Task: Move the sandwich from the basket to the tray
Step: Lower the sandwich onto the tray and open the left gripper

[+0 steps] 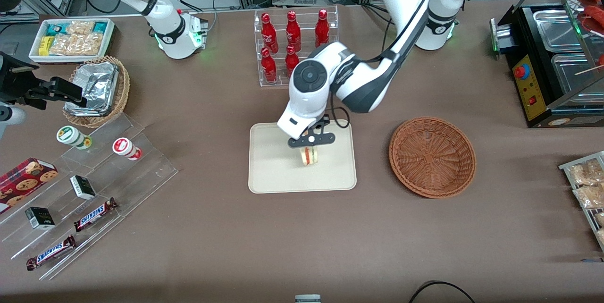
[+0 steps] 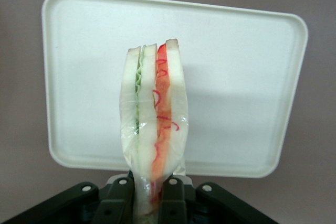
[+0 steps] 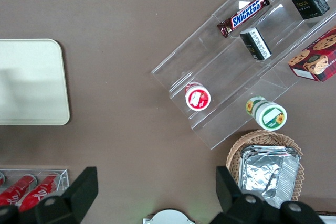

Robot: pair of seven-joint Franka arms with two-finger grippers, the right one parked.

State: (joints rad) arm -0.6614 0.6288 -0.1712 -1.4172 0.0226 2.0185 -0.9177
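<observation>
Sandwich (image 2: 155,124) pinched upright in tool (image 2: 149,190), arm bent down over tray (image 1: 269,178)

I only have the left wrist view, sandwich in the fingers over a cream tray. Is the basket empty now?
Observer: Yes. In the front view the basket holds nothing; it sits beside the tray, toward the working arm's end of the table.
Operator: Where over the tray is the gripper?
Observer: The gripper is above the tray's middle, shut on the sandwich.
Operator: Anything else on the tray?
Observer: No, only the sandwich is over it.
Operator: What's nearby?
Observer: A clear rack of red bottles stands farther from the front camera than the tray.
</observation>
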